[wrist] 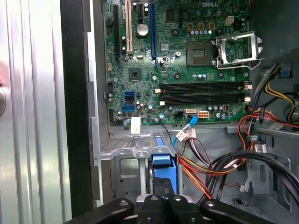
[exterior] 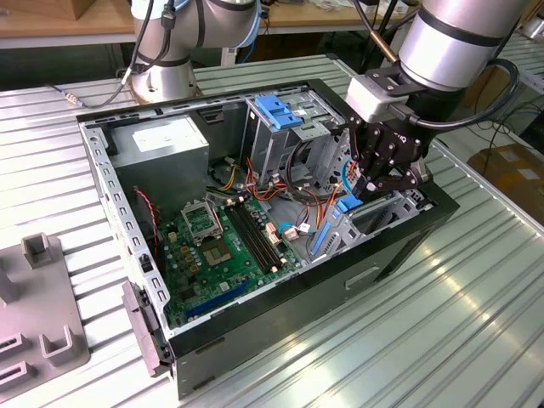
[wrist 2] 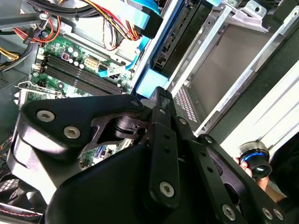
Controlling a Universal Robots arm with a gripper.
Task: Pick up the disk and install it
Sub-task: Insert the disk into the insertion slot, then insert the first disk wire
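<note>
The tool (wrist: pixel 161 183), almost fully closed, pinches the blue end of the disk (wrist: pixel 163 161), which lies in the bay (wrist: pixel 121 149). Best to keep its rails square to the bay, push straight, and avoid the cables (wrist: pixel 205 165) beside the bay.

There is one open black metal computer case (exterior: pixel 297 314) on one silver ribbed counter (exterior: pixel 476 323). Inside it is one flat green circuit board (wrist: pixel 140 74). The board has four long black memory slots (wrist: pixel 201 93), one long white slot (wrist: pixel 126 23) and one long blue slot (wrist: pixel 152 23). There is one silver power box (exterior: pixel 161 144), one blue plastic latch (exterior: pixel 276 110), one grey disk with blue rails (wrist: pixel 163 161) and one black end effector (exterior: pixel 365 189).
</note>
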